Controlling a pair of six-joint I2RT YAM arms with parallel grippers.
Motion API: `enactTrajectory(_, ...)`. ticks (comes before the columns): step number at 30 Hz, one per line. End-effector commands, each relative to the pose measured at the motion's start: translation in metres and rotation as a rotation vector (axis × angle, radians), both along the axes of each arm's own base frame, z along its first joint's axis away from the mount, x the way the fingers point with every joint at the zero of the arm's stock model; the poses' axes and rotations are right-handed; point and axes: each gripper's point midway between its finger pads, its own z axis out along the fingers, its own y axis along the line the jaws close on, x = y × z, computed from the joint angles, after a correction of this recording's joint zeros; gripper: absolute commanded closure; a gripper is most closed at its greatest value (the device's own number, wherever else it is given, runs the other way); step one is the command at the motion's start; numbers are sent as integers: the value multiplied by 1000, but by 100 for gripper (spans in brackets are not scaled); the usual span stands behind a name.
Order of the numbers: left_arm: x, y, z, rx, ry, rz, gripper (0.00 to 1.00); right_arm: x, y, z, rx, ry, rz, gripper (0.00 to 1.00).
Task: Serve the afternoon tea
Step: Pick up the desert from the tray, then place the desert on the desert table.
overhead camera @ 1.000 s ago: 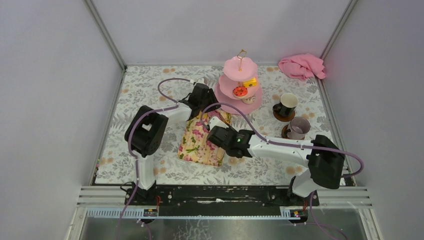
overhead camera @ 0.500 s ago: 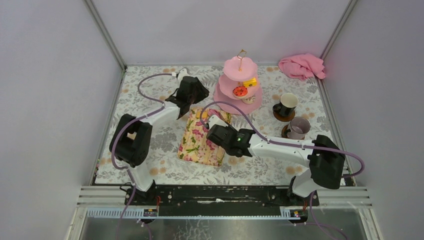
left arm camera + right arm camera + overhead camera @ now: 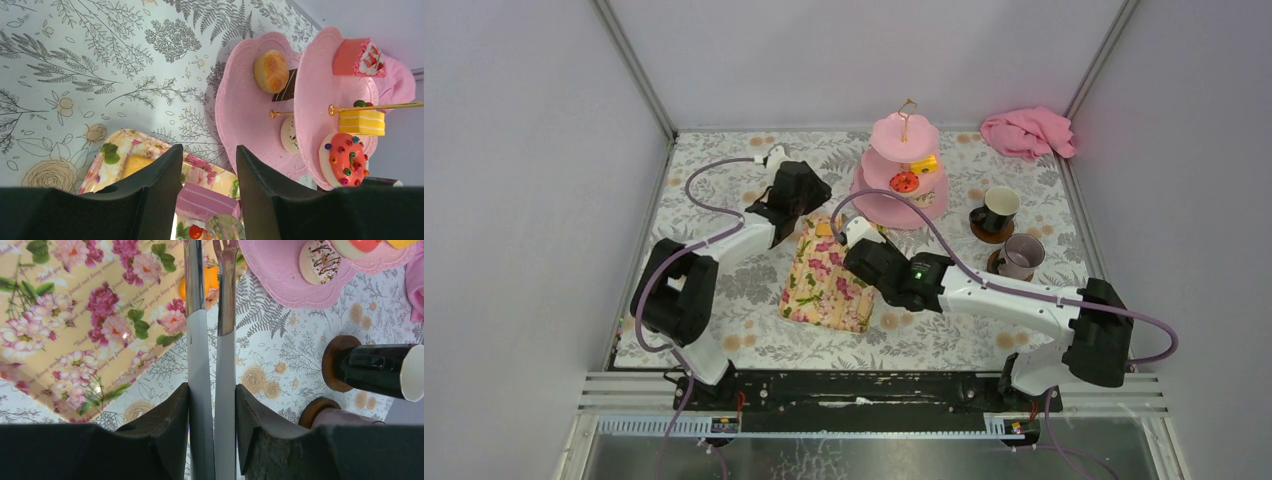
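On the far corner of the floral tray (image 3: 814,295), a pink cake (image 3: 205,205) sat under the left gripper (image 3: 208,155), jaws spread and empty, while the right gripper (image 3: 212,387) pinched tongs (image 3: 194,340); probably light and squishy, so I'd nip its sides gently.

Pink three-tier stand (image 3: 902,170) far centre, toy cakes (image 3: 904,182) on it; black mug (image 3: 997,210), grey mug (image 3: 1018,257) upright to my right.

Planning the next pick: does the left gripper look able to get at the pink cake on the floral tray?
Probably yes: the left gripper hangs open near the pink cake, with nothing between them.
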Motion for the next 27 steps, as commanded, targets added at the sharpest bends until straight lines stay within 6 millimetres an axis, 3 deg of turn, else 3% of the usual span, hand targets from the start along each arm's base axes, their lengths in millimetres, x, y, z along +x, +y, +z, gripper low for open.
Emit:
enactTrajectory(1,2,12,24,-50,-83,66,49,8,8,56,166,-77,-48,99)
enactTrajectory(10,-9,18,31,-83,-122,84,49,2,-2,108,308,-118,-106,99)
enactTrajectory(19,-13,19,37,-79,-133,72,49,-7,2,120,313,-134,-111,99)
enactTrajectory(27,-17,22,34,-82,-124,74,49,-9,-12,172,444,-207,-144,100)
